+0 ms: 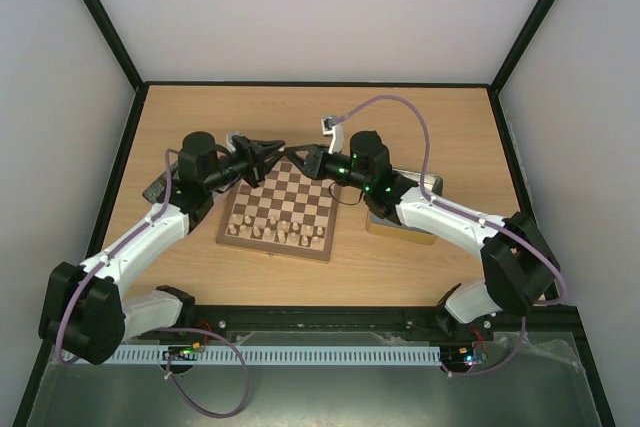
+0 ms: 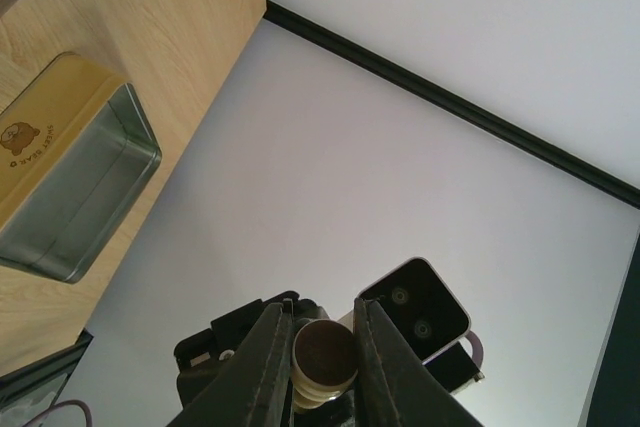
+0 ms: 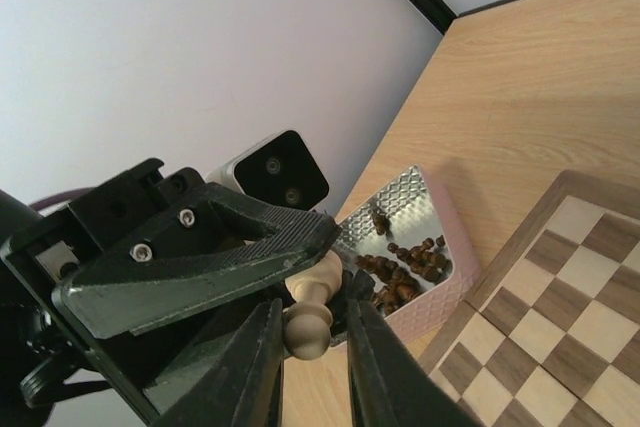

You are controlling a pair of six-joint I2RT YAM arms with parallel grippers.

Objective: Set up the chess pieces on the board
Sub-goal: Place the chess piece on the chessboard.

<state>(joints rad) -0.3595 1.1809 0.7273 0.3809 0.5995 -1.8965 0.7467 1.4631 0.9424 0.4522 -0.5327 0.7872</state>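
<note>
Top view overhead, looking down on board (image 1: 280, 209); wrist views close, facing each other.

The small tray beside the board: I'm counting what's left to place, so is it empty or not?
Not empty. The right wrist view shows dark chess pieces lying loose inside the tray.

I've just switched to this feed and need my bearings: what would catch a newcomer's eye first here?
The two arms meet nose to nose above the far edge of the board. The left gripper is clamped on a pale chess piece, and the right gripper has its fingers flanking the piece's head; whether they grip, I cannot tell. Beside the board, a metal tray holds dark pieces.
</note>
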